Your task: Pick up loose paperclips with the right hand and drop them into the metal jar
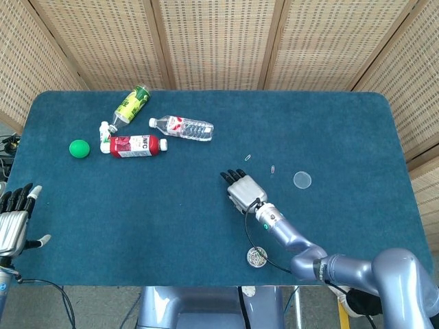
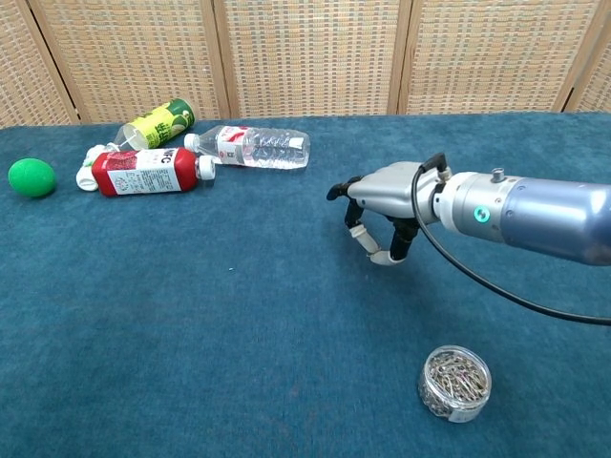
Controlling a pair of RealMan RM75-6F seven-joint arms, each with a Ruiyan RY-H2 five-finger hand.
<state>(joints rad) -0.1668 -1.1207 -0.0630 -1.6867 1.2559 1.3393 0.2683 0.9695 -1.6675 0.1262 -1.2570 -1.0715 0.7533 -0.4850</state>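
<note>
The head view looks steeply down from behind the robot's near edge, taking in the whole table (image 1: 206,226) with the screens beyond it. The chest view sits low and much nearer, facing down at a slant across the cloth toward those screens (so the table's near edge is cut off). Both share the right hand (image 1: 243,190) (image 2: 382,196), the jar (image 1: 257,257) (image 2: 454,384) just nearer than it, and the bottles (image 1: 154,130) (image 2: 181,153) well beyond it to the left.

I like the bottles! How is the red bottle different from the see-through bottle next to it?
The red bottle has a red body with a big white label; the see-through bottle is clear with a small red and white label in the middle. In the head view, the red bottle lies nearer the green ball, and the see-through bottle lies further right. Both lie on their sides on the blue table.
</note>
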